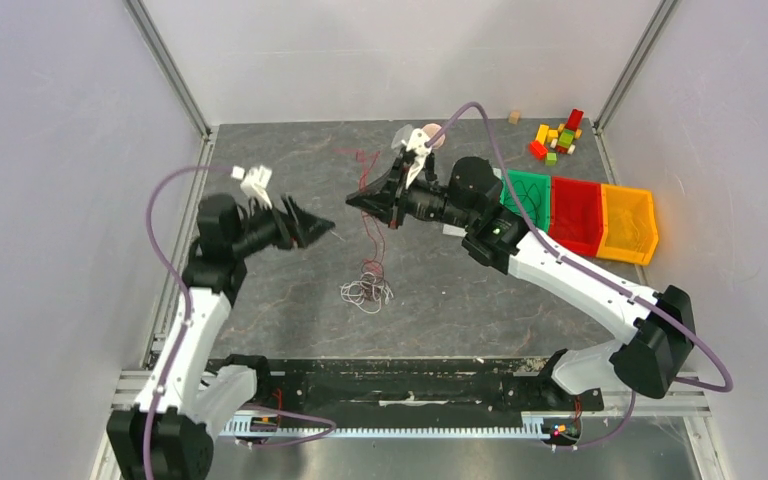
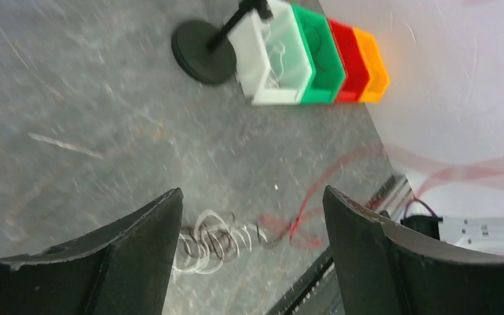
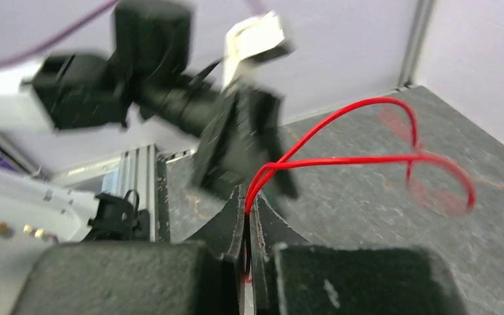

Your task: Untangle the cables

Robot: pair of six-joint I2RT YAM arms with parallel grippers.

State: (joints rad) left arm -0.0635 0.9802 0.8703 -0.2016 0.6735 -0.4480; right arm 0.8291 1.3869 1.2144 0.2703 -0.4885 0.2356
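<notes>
Cables (image 1: 367,290) lie as a small knot of white, dark and red strands on the grey tabletop (image 1: 460,295), well to the left of the green bin (image 1: 525,193) and nearer the arm bases than it is; one red wire (image 1: 372,235) rises out of the knot toward the right gripper (image 1: 353,201), which hangs above the tabletop, left of the green bin; in the right wrist view that gripper's fingers (image 3: 226,230) are pressed together with the red wire pinched between them; the wire leaves the tips as two strands and loops away over the tabletop, and the far part of the loop is blurred; the left gripper (image 1: 325,230) is farther left of the green bin, its tip pointing toward the right gripper, close to it but apart; the left wrist view shows its jaws spread wide with nothing between them; through the gap the knot shows on the tabletop below, a red strand running off it; the green bin stands in a row, with a white bin (image 2: 272,56) on one side and a red bin (image 1: 578,212) then an orange bin (image 1: 628,222) on the other; a black round base with a post (image 2: 200,49) sits just beside the white bin, on the side away from the green bin; small coloured blocks (image 1: 558,135) lie scattered behind the green bin, near the far corner.
</notes>
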